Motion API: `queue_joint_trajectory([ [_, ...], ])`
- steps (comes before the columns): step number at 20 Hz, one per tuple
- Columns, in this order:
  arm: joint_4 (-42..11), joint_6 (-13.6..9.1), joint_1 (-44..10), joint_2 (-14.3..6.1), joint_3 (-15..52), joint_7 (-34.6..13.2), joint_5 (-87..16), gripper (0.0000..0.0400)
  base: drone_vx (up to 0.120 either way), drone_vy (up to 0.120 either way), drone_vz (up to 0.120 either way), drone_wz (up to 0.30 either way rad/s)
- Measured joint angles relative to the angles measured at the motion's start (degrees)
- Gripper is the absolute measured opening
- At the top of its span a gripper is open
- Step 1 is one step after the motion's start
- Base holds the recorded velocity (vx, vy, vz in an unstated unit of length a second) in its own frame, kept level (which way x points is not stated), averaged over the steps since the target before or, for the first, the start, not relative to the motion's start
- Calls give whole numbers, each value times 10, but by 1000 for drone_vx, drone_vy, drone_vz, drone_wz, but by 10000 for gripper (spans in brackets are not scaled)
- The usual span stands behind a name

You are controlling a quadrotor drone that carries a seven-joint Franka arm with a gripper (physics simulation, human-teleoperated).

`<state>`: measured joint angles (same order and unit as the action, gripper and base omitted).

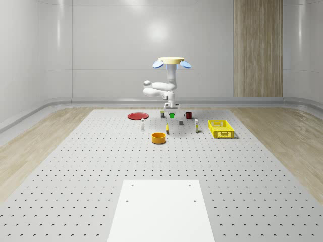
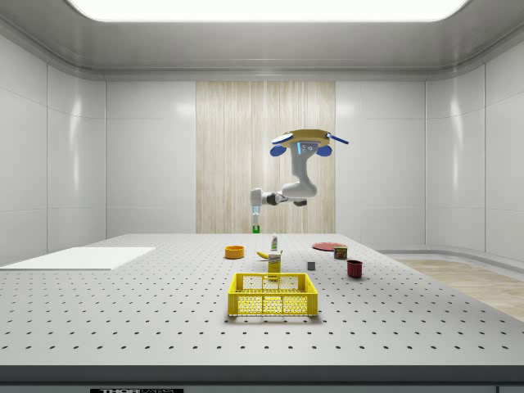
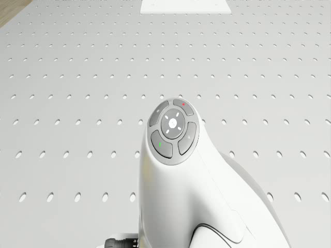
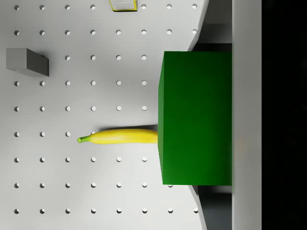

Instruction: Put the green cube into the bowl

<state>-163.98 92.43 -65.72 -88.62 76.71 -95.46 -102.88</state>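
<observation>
The green cube [image 4: 196, 117] hangs above the table, and the gripper [image 2: 255, 219] is shut on it. One pale finger [image 4: 247, 115] presses against the cube's side. From the side, the cube [image 2: 256, 230] sits at the fingertips, well off the surface. The drone [image 1: 171, 61] hovers over the far middle of the table with its arm bent downward, and the cube [image 1: 171, 115] is below it. The orange bowl [image 1: 159, 137] stands on the table nearer the camera in the whole-scene view, slightly to that view's left of the cube. From the side, the bowl [image 2: 234, 252] lies lower and to the left.
A banana [image 4: 120, 136] lies on the table beneath the cube, with a grey block [image 4: 26, 62] nearby. A yellow basket [image 1: 220, 128], a dark red mug [image 1: 188, 115], a red plate [image 1: 137, 116] and small bottles [image 1: 143, 126] surround the spot. A white mat [image 1: 160, 209] covers the near end.
</observation>
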Motion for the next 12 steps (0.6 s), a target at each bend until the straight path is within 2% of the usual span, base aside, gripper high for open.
queue_joint_trajectory([
  [12, 0, 4, -1, -4, 1, -1, 2, 251, 120, -120, 0, 0],
])
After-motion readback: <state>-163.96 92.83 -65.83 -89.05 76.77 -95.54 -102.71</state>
